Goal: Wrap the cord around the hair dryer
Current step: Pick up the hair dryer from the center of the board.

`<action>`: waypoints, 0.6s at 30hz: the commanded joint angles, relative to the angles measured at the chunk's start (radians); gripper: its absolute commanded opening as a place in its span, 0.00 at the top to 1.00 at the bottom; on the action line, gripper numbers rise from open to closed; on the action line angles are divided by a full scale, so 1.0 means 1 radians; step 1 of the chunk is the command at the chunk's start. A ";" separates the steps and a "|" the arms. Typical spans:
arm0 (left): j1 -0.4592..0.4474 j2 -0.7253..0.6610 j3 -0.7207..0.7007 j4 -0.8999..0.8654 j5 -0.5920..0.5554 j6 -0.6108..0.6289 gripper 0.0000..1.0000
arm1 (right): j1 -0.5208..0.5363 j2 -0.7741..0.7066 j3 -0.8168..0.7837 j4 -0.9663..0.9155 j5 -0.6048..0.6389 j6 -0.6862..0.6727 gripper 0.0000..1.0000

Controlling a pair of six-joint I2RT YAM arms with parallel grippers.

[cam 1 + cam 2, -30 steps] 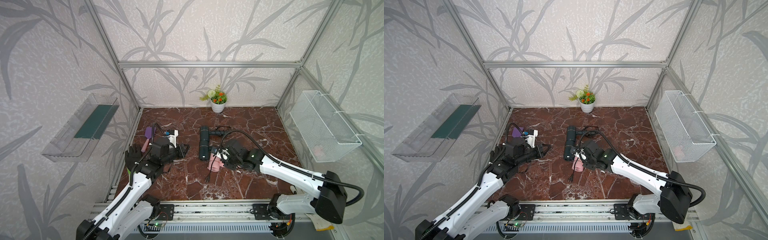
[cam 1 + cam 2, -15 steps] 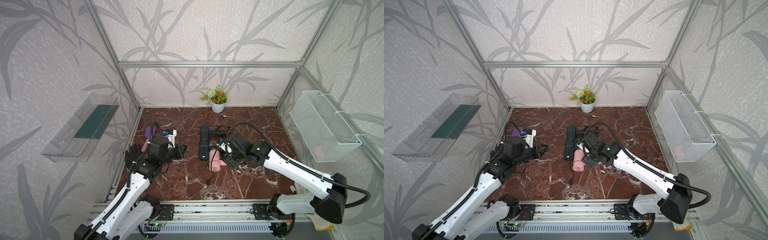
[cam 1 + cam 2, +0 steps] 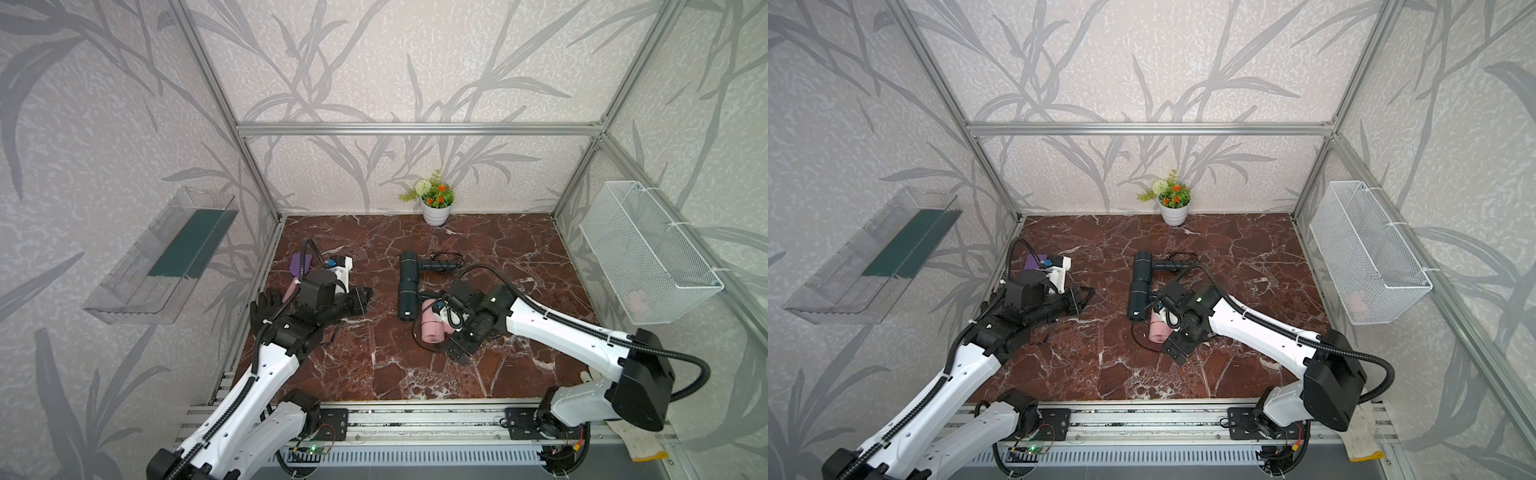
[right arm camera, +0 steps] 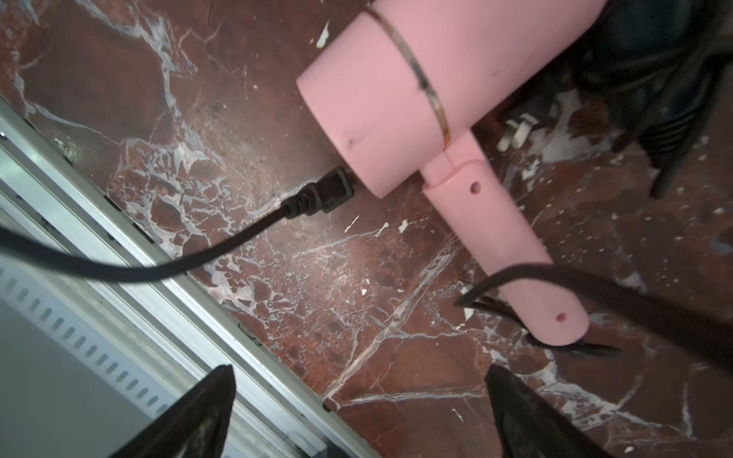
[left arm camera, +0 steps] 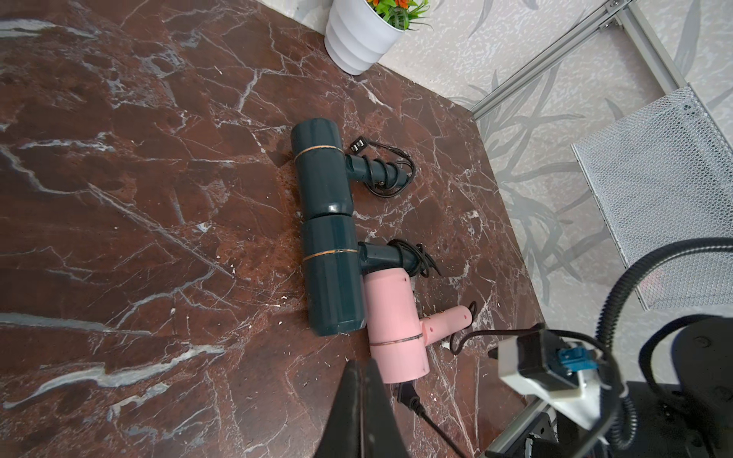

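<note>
Top views both show the red marble counter (image 3: 498,257) with three dryers lying close together near its middle: two dark hair dryers (image 3: 408,286) end to end, and the pink hair dryer (image 3: 432,328) touching the nearer one on its side toward the right arm. In the left wrist view the dark pair (image 5: 329,222) already carry their cables bunched around their grips, so the pink hair dryer (image 5: 392,321) looks like the one left to do. The right claw (image 4: 359,372) hangs just above the counter by the end of the pink handle (image 4: 503,246), its jaws spread wide and holding nothing. The left claw (image 5: 363,368) has its fingers pressed together, empty, near the dryers but clear of them. The cord (image 4: 178,269) mostly rises off the counter and loops over the right arm's wrist, and one strand crosses the handle near its tip; that strand is blurred, so it may be a single turn or merely laid over. The plug (image 4: 325,194) lies free beside the mouth of the pink barrel. By my reading the winding has barely begun: nearly the whole length remains to be gathered and coiled, with the plug to be tucked last.
</note>
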 commanded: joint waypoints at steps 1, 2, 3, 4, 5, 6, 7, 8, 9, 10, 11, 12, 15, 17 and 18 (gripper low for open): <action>0.008 0.004 0.036 -0.031 -0.025 0.027 0.96 | 0.012 0.065 0.012 -0.085 -0.033 0.120 0.01; 0.008 0.004 0.037 -0.032 -0.025 0.029 0.96 | 0.013 0.098 0.022 -0.116 -0.038 0.125 0.01; 0.008 0.005 0.041 -0.035 -0.027 0.029 0.96 | 0.014 0.131 0.028 -0.150 -0.025 0.147 0.00; 0.008 0.007 0.042 -0.039 -0.029 0.030 0.95 | 0.016 0.155 0.027 -0.178 -0.020 0.161 0.02; 0.009 0.007 0.044 -0.039 -0.030 0.032 0.95 | 0.025 0.167 0.021 -0.190 -0.019 0.167 0.02; 0.010 0.006 0.047 -0.042 -0.031 0.032 0.94 | 0.041 0.174 0.011 -0.202 -0.017 0.171 0.02; 0.010 0.008 0.049 -0.043 -0.032 0.033 0.94 | 0.065 0.180 0.001 -0.215 -0.009 0.178 0.03; 0.011 0.008 0.048 -0.042 -0.032 0.034 0.94 | 0.081 0.188 -0.007 -0.227 -0.008 0.183 0.02; 0.012 0.009 0.049 -0.043 -0.035 0.034 0.94 | 0.100 0.199 -0.020 -0.240 -0.016 0.188 0.02; 0.011 0.011 0.050 -0.045 -0.039 0.034 0.94 | 0.115 0.205 -0.034 -0.247 -0.023 0.194 0.02; 0.012 0.014 0.053 -0.042 -0.039 0.036 0.94 | 0.127 0.205 -0.050 -0.247 -0.031 0.197 0.02; 0.012 0.018 0.052 -0.041 -0.039 0.037 0.93 | 0.138 0.202 -0.065 -0.245 -0.044 0.201 0.01; 0.015 0.029 0.057 -0.041 -0.038 0.040 0.93 | 0.195 0.161 -0.084 -0.247 -0.062 0.198 0.01; 0.015 0.035 0.061 -0.040 -0.033 0.041 0.93 | 0.203 0.110 -0.083 -0.237 -0.064 0.202 0.01; 0.017 0.039 0.060 -0.035 -0.029 0.040 0.93 | 0.198 0.074 -0.076 -0.222 -0.044 0.203 0.01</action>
